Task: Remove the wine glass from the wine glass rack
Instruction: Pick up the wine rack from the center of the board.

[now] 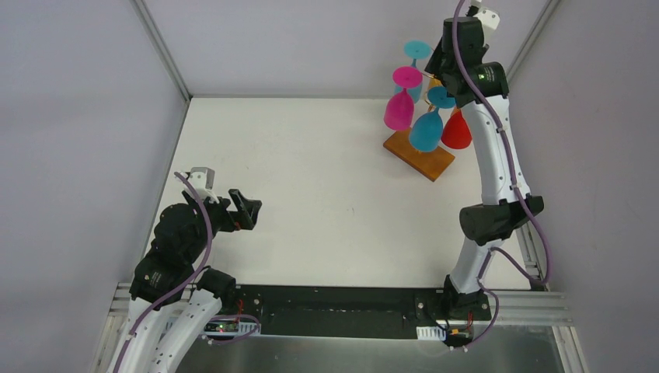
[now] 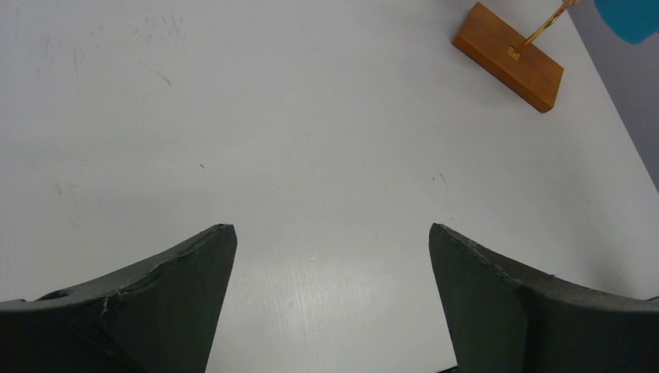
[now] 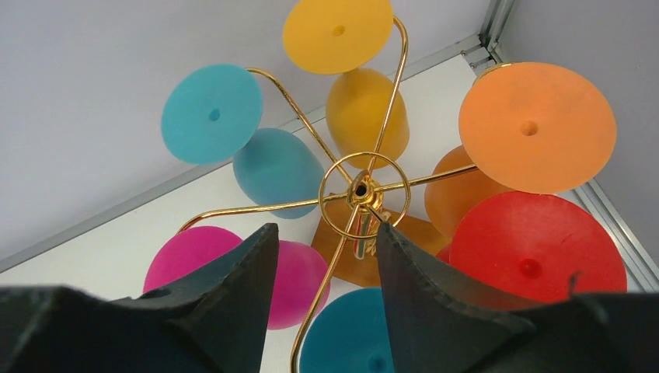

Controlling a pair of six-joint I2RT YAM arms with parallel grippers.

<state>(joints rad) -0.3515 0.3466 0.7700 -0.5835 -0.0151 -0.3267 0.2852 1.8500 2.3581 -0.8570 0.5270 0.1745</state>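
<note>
Six wine glasses (image 3: 536, 260) hang inverted on wine glass rack (image 3: 360, 186); right jaws above rack hub, partly apart, gripping nothing; left jaws over surface (image 2: 311, 116), spread wide, empty.

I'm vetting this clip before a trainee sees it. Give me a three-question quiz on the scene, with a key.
1. True or false: the left gripper is shut on a glass.
2. Which hovers over the gold wire wine glass rack on its brown wooden base? A) left gripper B) right gripper C) neither
3. How do the coloured wine glasses hang?
Key: 1 false, it stands open over the white table. 2 B. 3 Upside down, feet up, bowls down.
</note>
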